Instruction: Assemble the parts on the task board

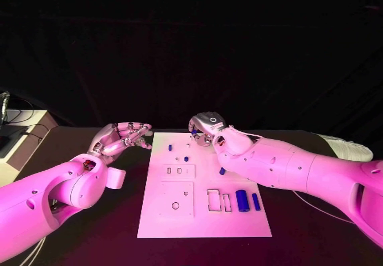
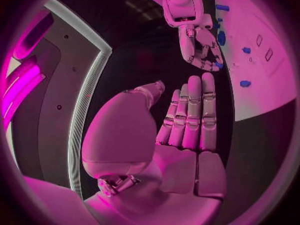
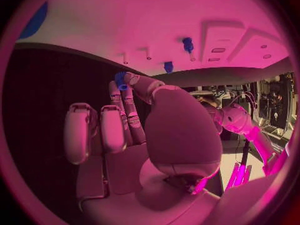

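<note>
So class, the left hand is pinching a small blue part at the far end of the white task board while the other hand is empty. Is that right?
Not quite: the hands are swapped. The right hand pinches the small blue part at its fingertips, as the right wrist view shows; the left hand is empty, fingers straight, in the left wrist view. The white task board is as you said.

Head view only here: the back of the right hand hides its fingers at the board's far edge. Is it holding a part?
Observer: Yes. The right wrist view shows the right hand pinching a small blue part at its fingertips.
Operator: Anything in the left hand?
Observer: No. In the left wrist view the left hand has a bare palm and straight fingers.
Operator: Is the part seated in the board?
Observer: No. It shows against the dark table beside the edge of the task board, not in a slot.
</note>
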You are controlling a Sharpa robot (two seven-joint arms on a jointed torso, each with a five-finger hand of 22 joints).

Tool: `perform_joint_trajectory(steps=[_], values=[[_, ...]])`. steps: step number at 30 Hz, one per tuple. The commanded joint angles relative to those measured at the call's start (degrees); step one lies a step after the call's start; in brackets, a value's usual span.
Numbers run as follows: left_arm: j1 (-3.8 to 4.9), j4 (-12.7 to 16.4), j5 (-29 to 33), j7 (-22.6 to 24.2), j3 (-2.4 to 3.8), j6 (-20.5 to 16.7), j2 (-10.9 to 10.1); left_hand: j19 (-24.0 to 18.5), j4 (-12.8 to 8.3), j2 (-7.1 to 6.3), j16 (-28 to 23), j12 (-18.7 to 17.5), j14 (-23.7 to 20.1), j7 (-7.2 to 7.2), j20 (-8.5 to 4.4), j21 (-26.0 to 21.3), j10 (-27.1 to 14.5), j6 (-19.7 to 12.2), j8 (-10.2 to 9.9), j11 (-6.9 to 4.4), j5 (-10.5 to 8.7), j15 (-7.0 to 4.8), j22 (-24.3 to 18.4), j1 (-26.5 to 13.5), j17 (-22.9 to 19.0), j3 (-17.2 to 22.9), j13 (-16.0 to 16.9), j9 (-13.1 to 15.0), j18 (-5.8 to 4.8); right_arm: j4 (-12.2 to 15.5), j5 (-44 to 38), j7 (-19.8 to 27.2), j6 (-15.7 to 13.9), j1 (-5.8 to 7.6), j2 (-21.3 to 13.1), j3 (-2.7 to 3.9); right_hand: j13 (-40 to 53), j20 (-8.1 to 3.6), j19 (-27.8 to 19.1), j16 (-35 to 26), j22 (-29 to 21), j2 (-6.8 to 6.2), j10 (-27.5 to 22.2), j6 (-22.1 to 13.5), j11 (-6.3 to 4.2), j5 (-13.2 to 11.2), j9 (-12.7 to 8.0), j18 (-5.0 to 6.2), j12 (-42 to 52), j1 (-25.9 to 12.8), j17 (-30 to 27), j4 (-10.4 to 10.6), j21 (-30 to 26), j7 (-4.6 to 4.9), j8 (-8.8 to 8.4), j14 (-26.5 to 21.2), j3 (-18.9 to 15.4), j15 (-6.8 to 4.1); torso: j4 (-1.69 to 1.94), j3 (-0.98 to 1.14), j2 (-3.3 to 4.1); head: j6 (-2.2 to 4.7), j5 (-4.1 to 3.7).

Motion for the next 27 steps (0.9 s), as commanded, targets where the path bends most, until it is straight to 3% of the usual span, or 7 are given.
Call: perform_joint_trajectory(steps=[1,13,20,27], values=[[0.01,0.1,0.2,0.4,0.06,0.9,0.2,-0.4,-0.2,0.12,0.4,0.0,-0.4,0.10,0.11,0.4,-0.3,0.2,-0.3,-0.16,0.20,-0.19,0.1,-0.1,0.1,0.2,0.0,0.1,0.55,-0.3,-0.7,-0.4,-0.6,-0.20,0.4,0.01,2.7,-0.19,0.0,0.4,0.1,0.43,3.3,-0.4,-3.43,0.1,0.1,-0.94,0.2,1.1,0.0,-0.3,0.2,0.00,-0.21,1.3,-0.1,-0.10,0.39,-0.30,0.27,0.16,0.18],[0.01,0.0,0.2,0.3,0.06,0.8,0.1,-0.5,-0.3,0.11,0.4,0.0,-0.4,0.11,0.11,0.4,-0.3,0.1,-0.4,-0.15,0.20,-0.20,0.1,-0.1,0.1,0.2,0.0,0.1,0.55,0.1,-0.5,0.1,2.5,-0.52,0.2,0.01,2.7,-0.14,-0.1,0.4,0.0,0.30,3.1,-0.6,-3.34,0.0,0.1,-0.93,0.0,0.9,-0.1,-0.2,0.2,0.07,-0.33,1.3,-0.1,0.01,0.76,-0.79,0.77,-0.05,-0.10],[0.01,-0.1,0.2,0.2,0.06,0.8,0.1,-0.5,-0.3,0.13,0.4,0.0,-0.5,0.11,0.11,0.5,-0.4,0.1,-0.4,-0.15,0.21,-0.20,0.1,-0.1,0.1,0.3,-0.1,0.1,0.56,0.0,-0.6,0.0,3.1,-0.53,0.1,0.01,2.7,-0.13,0.0,0.4,0.1,0.26,3.1,-0.6,-3.33,0.0,0.1,-0.94,0.0,0.9,0.0,-0.2,0.2,0.08,-0.34,1.3,-0.2,0.02,0.68,-0.66,0.91,-0.20,0.12],[0.01,-0.1,0.2,0.2,0.06,0.8,0.0,-0.5,-0.3,0.13,0.4,0.0,-0.5,0.11,0.11,0.5,-0.4,0.1,-0.4,-0.15,0.21,-0.20,0.1,-0.1,0.1,0.3,-0.1,0.1,0.56,-0.3,-0.6,-0.1,3.0,-0.53,0.1,0.01,2.7,-0.12,-0.1,0.4,0.0,0.19,3.1,-0.6,-3.32,0.0,0.1,-0.93,-0.1,0.8,-0.1,-0.2,0.2,0.09,-0.36,1.3,-0.2,0.05,0.84,-0.81,1.03,-0.15,-0.10]])
